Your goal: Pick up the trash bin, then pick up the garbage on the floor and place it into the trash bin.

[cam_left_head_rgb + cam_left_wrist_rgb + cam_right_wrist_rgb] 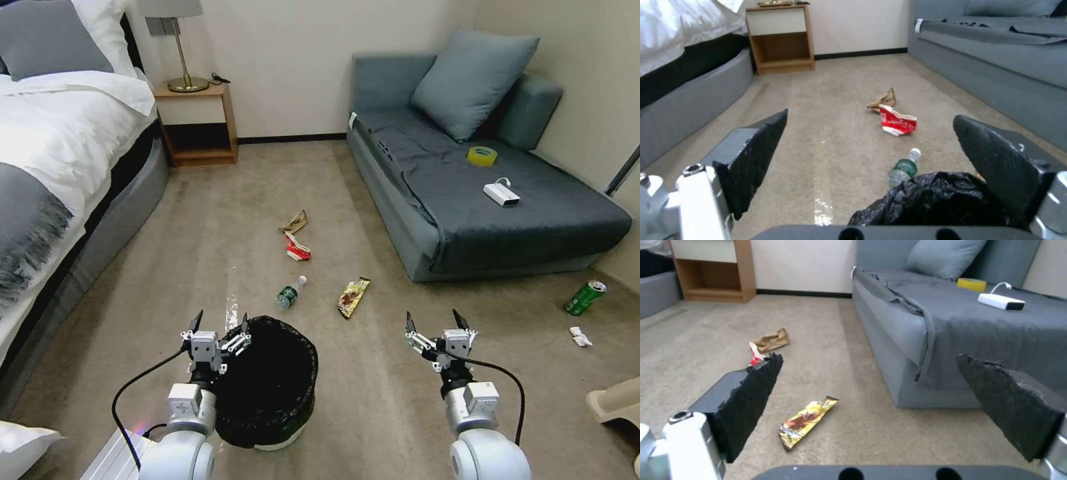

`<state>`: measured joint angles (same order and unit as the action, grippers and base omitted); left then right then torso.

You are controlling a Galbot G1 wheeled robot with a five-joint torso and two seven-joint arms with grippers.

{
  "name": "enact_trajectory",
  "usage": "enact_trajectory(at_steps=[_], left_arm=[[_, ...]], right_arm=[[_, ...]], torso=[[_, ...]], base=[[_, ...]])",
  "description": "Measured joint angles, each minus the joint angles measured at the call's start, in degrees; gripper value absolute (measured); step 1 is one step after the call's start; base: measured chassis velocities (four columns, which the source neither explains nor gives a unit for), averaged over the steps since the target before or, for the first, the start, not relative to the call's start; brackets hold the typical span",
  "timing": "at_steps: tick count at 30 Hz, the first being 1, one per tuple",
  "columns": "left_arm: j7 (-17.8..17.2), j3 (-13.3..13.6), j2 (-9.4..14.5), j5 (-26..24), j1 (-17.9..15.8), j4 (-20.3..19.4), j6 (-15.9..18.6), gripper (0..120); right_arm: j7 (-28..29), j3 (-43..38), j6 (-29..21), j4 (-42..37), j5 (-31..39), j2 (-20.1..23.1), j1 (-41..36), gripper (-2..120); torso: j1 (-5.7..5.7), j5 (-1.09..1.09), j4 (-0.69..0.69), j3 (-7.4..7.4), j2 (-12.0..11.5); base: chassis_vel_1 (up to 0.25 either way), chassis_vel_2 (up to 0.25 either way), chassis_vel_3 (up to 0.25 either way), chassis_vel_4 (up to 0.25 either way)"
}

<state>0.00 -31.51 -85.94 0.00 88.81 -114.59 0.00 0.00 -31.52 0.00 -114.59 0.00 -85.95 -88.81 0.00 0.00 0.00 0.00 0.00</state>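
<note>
The trash bin (270, 383), white with a crinkled black bag over its rim, stands on the carpet just before me. My left gripper (220, 322) hovers open at the bin's left rim, one finger over the bag (933, 200). My right gripper (433, 320) is open in the air to the bin's right, holding nothing. Garbage lies beyond the bin: a clear bottle with a green label (291, 293) (905, 166), a gold-brown wrapper (352, 297) (805, 421), a crushed red-and-white carton (297, 249) (897, 122) and a tan paper scrap (294, 221) (771, 341).
A bed (60, 153) runs along the left and a grey sofa (480, 200) along the right, with a yellow tape roll (481, 155) and a white box (501, 194) on it. A nightstand (197, 123) stands at the back wall. A green can (585, 297) lies far right.
</note>
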Motion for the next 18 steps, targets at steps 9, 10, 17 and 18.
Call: enact_trajectory(at_steps=[9, 10, 17, 18], left_arm=[[0.0, 0.0, 0.0, 0.0, 0.0, 0.0, 0.0, 100], [0.0, 0.0, 0.0, 0.0, 0.0, 0.0, 0.0, 100], [0.0, 0.0, 0.0, 0.0, 0.0, 0.0, 0.0, 100], [0.0, 0.0, 0.0, 0.0, 0.0, 0.0, 0.0, 100]], right_arm=[[0.0, 0.0, 0.0, 0.0, 0.0, 0.0, 0.0, 100], [0.0, 0.0, 0.0, 0.0, 0.0, 0.0, 0.0, 100], [0.0, 0.0, 0.0, 0.0, 0.0, 0.0, 0.0, 100], [0.0, 0.0, 0.0, 0.0, 0.0, 0.0, 0.0, 100]], torso=[[0.0, 0.0, 0.0, 0.0, 0.0], [0.0, 0.0, 0.0, 0.0, 0.0], [0.0, 0.0, 0.0, 0.0, 0.0], [0.0, 0.0, 0.0, 0.0, 0.0]], base=[[0.0, 0.0, 0.0, 0.0], [0.0, 0.0, 0.0, 0.0], [0.0, 0.0, 0.0, 0.0], [0.0, 0.0, 0.0, 0.0]])
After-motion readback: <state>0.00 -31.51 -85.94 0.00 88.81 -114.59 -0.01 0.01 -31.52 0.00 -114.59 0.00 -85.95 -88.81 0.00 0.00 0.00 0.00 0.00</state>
